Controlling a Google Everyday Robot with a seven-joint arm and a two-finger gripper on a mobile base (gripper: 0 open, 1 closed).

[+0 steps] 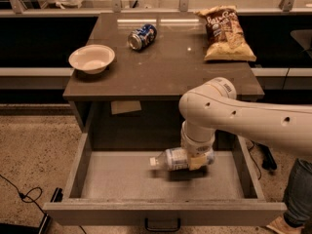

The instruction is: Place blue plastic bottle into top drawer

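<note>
The top drawer is pulled wide open below the tabletop, with its dark handle at the front. The blue plastic bottle lies on its side just above the drawer's flat grey bottom, white cap pointing left. My gripper reaches down from the white arm into the drawer and is opening at the bottle's right end.
On the brown tabletop lie a blue soda can on its side, a white bowl at the left and a chip bag at the right. A person's leg stands at the right of the drawer. A cable lies on the floor.
</note>
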